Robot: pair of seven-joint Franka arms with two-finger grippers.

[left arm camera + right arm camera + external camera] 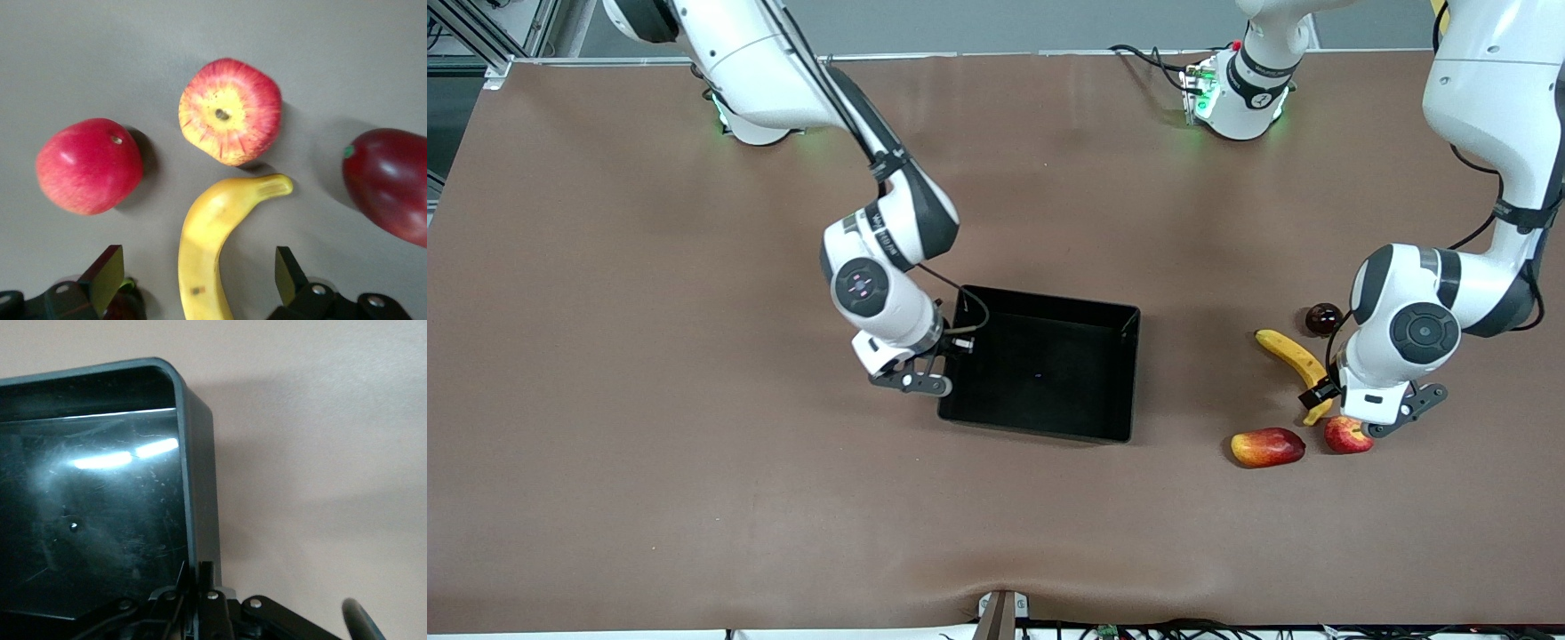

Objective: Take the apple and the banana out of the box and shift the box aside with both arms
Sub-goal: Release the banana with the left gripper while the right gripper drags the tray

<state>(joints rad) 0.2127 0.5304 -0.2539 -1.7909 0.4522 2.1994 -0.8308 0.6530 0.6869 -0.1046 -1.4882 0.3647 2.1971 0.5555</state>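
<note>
The black box [1049, 308] sits mid-table. My right gripper [921, 380] is shut on the box's wall at the right arm's end; in the right wrist view its fingers [203, 577] pinch the box's rim [200, 487]. The yellow banana [1288, 353] and the small red apple [1345, 436] lie toward the left arm's end. My left gripper [1371, 411] hangs open over the banana [213, 233], one finger on each side and neither touching it. The apple [229, 110] lies just past the banana's tip.
A red-and-yellow mango [1267, 447] lies beside the apple and shows dark red in the left wrist view [390, 183]. A pinkish-red round fruit [89, 165] rests on the apple's other flank. A small dark red fruit [1323, 317] sits by the banana.
</note>
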